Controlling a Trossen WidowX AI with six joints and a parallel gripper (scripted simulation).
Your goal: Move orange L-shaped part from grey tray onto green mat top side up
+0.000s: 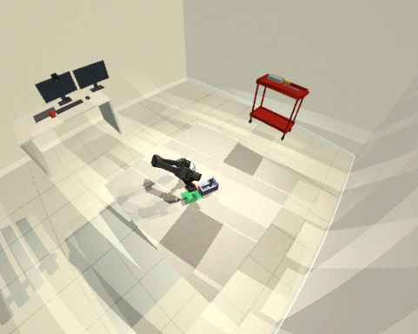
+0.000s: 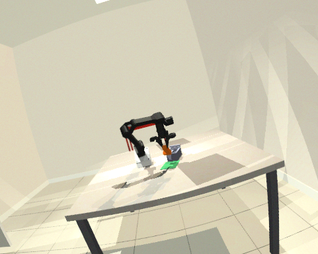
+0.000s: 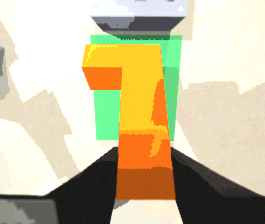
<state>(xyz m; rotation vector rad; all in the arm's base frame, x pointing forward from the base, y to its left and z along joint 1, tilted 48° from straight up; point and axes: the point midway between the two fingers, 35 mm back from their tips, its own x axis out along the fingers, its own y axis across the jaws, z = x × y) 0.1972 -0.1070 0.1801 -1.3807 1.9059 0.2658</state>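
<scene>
Orange L-part (image 3: 140, 115): clear of tray, airborne, long leg pinched at near end, foot pointing away, over mat; grey tray (image 3: 138, 14): pocket vacated; green mat (image 3: 173, 85): flat on table, adjoining tray.

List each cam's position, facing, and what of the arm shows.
Top: high in the room, looking down; whole arm, grey tray.
Exterior: low, off the table, side-on; full arm, base.
Wrist: on the end effector, looking down; only its fingers.
All share the orange part over the green mat.
</scene>
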